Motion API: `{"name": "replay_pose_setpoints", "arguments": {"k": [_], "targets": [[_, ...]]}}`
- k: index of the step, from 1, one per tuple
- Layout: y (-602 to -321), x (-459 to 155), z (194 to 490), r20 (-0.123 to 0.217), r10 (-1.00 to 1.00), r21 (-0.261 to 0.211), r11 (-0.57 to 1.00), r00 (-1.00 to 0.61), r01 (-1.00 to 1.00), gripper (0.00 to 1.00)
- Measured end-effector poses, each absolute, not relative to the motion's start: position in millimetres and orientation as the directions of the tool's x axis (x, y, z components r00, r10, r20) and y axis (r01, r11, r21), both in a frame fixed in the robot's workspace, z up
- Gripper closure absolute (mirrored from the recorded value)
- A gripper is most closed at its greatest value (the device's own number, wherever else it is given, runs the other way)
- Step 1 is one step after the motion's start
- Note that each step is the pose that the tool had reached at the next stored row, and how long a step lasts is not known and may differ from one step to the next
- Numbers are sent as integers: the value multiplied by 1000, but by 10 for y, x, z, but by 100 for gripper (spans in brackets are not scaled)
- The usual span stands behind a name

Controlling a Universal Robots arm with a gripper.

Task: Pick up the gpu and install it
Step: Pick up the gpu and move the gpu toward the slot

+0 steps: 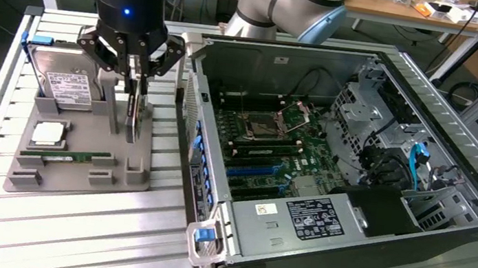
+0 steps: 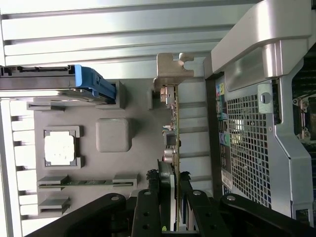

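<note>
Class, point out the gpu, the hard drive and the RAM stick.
gpu [image 1: 136,117]: exterior view, on its upright board edge.
hard drive [image 1: 69,89]: exterior view, on its white label.
RAM stick [image 1: 65,155]: exterior view, middle of its green strip.

Slatted alu table: slats run approx. 9 to 3 o'clock in ext. view. Two items directly on it. Grey holder tray lies flat, 9 o'clock side. Open PC case at 3 o'clock, just beside tray, narrow gap btw.
</note>
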State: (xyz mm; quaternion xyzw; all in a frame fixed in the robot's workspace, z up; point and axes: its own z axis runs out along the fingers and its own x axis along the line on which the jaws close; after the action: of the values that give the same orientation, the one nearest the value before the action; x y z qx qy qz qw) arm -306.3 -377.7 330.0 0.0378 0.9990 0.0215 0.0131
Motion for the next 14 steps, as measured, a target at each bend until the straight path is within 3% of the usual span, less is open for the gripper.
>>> {"name": "replay_pose_setpoints", "arguments": {"k": [14], "targets": [[-3778,-3063,3338,-24,76,44,996,-997,75,73]]}}
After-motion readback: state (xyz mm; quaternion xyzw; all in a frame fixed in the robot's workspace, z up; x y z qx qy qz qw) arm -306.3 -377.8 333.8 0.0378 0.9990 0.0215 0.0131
